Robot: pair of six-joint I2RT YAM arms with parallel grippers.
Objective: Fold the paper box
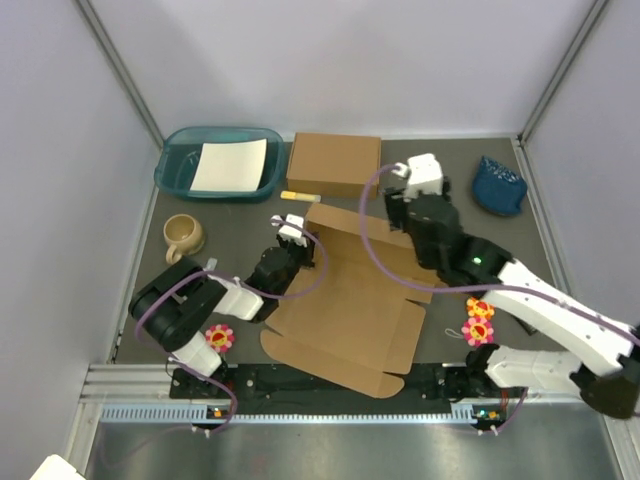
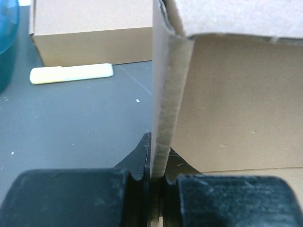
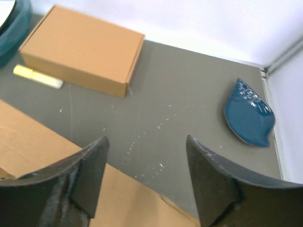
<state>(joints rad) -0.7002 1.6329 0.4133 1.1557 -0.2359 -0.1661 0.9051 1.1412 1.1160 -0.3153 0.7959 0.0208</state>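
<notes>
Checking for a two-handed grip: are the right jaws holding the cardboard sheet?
No, the right jaws stand wide apart above the paper box, clamping nothing.

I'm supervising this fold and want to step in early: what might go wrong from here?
The left hand pinches only the thin edge of a flap of the paper box, so it may slip or crease off the fold line. The right hand is open, holding nothing, so the sheet may slide toward the yellow marker.
</notes>
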